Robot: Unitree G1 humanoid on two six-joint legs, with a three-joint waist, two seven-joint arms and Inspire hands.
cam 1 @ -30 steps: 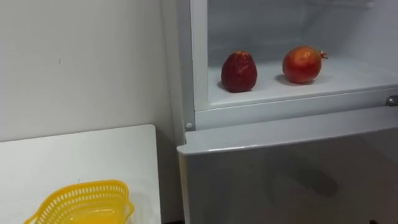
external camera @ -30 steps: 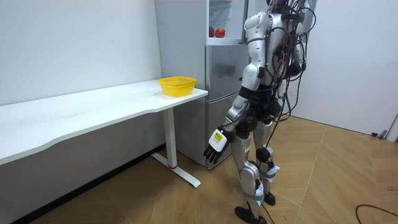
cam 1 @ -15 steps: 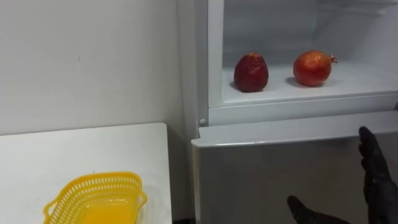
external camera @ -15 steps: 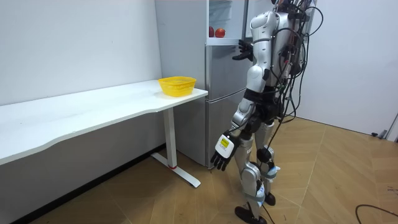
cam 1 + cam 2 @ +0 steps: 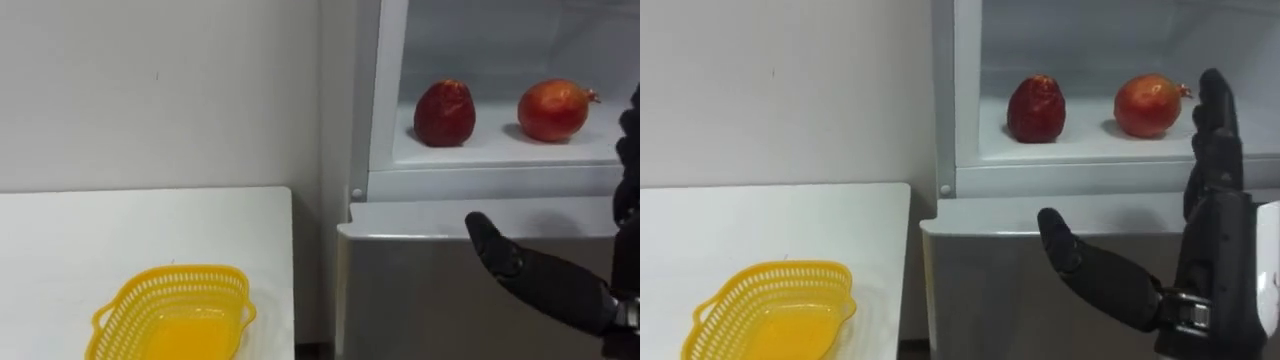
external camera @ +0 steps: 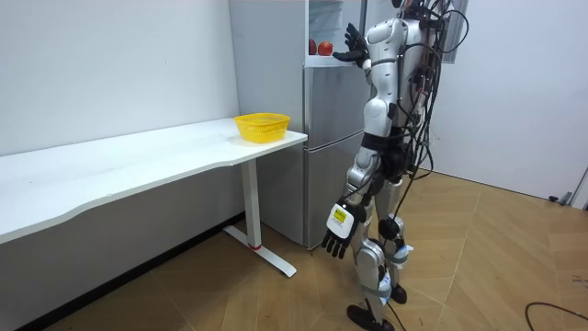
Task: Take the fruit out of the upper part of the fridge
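The right hand [image 5: 1215, 250] was matt black, with long segmented fingers and a thick, tapering thumb. A dull metal joint sat at the base of its thumb, and a pale grey panel ran along its outer edge. Seen from across the room, the robot had a glossy silver-white shell over its shoulders, chest, arms and legs, with darker joints at the waist and knees. A thick bundle of black cables ran down its back. The left hand [image 6: 336, 234] was black too, with a white-and-yellow tag on its back.
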